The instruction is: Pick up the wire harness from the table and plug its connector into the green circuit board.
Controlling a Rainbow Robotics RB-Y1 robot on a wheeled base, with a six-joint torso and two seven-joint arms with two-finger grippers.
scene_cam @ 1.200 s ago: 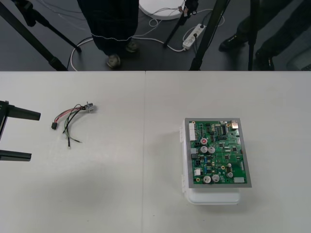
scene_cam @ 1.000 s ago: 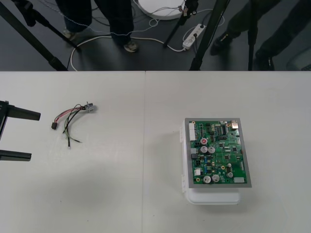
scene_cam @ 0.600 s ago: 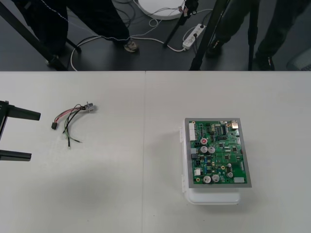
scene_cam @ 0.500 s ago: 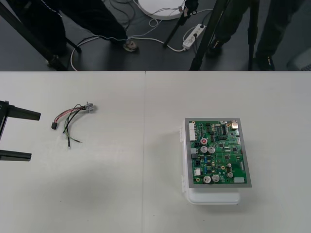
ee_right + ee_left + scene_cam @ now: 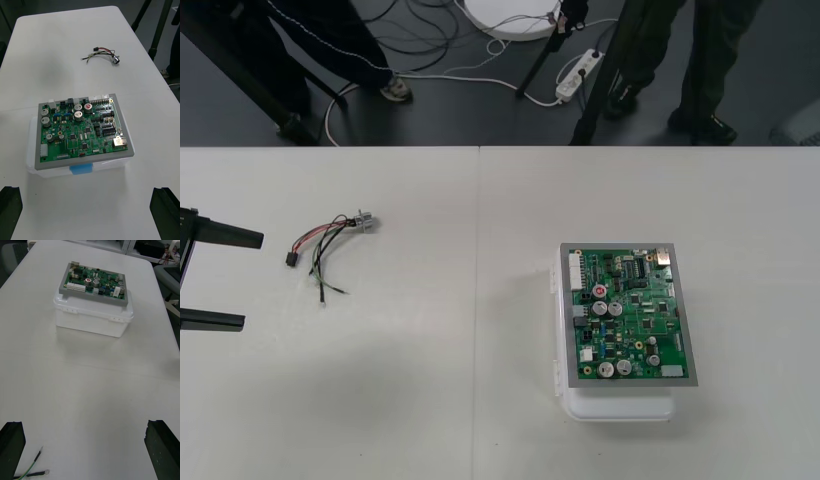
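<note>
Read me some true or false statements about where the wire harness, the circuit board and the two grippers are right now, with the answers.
1. The wire harness lies loose on the table, apart from the green circuit board. True.
2. Its black plug is seated in the board. False: it lies on the table.
3. The left gripper is open. True.
4. The board rests directly on the table. False: it sits on a white base.
5. The right gripper is shut on the socket. False: it is open, and the socket lies on the table.
</note>
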